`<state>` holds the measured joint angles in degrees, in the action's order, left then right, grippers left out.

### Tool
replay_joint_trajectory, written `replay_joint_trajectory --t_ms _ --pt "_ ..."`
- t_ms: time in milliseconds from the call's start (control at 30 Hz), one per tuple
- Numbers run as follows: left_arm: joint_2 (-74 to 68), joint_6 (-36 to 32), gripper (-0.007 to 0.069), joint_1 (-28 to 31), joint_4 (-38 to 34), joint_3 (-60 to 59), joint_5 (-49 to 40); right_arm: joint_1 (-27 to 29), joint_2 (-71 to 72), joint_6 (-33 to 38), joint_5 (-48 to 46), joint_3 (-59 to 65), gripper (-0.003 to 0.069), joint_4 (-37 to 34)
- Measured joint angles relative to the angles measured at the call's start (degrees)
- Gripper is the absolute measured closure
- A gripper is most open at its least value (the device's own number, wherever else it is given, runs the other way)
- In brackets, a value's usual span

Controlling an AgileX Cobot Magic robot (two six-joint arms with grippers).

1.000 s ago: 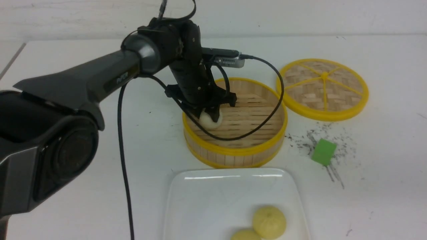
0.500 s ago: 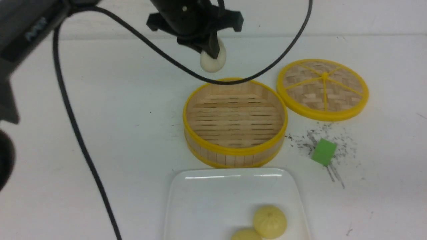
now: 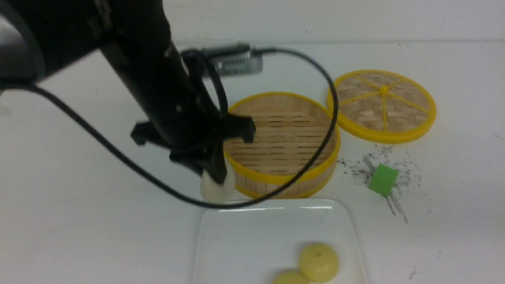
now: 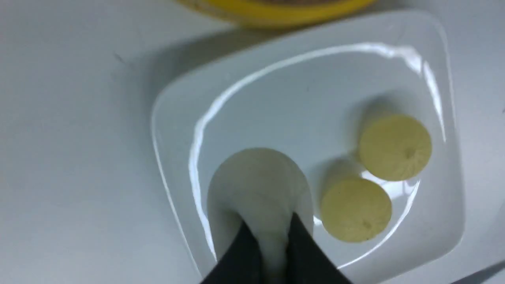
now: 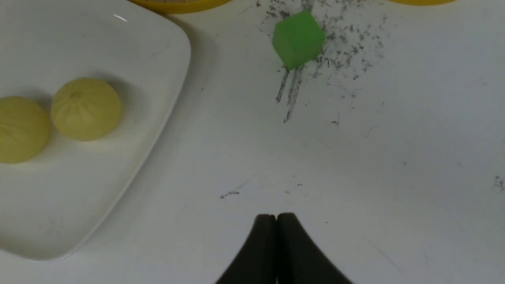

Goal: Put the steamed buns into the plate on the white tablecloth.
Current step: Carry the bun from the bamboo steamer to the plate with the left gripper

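The off-white bun (image 3: 215, 191) hangs at the plate (image 3: 244, 236)'s far rim
Yellow buns (image 3: 318, 262) lie nearest; beyond, the left end effector (image 3: 216, 179) pinches the off-white bun, steamer (image 3: 272, 189) just behind. Released here, it may clip the rim and roll onto the tabletop (image 3: 79, 221).

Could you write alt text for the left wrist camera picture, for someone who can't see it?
The left tool pinches an off-white bun over a white square plate holding two pale yellow buns. A yellow steamer rim shows beyond the plate.
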<state>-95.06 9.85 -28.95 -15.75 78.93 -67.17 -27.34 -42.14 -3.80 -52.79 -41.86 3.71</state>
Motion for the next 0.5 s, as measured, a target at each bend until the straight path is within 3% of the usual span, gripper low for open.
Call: replay_joint_trajectory --t_ms 167,300,500 --pt "-2.88 0.20 0.0529 -5.66 -1.09 -7.24 9.88 0.00 0.00 0.00 0.00 0.00 0.0644 0.00" --pt "-5.00 0.20 0.0475 -9.68 -0.24 -7.59 12.93 0.00 0.00 -0.06 0.00 0.00 0.0641 0.00" --pt "-7.92 0.61 0.0313 -13.20 2.15 -7.59 15.65 0.00 0.00 -1.24 0.00 0.00 0.0634 0.00"
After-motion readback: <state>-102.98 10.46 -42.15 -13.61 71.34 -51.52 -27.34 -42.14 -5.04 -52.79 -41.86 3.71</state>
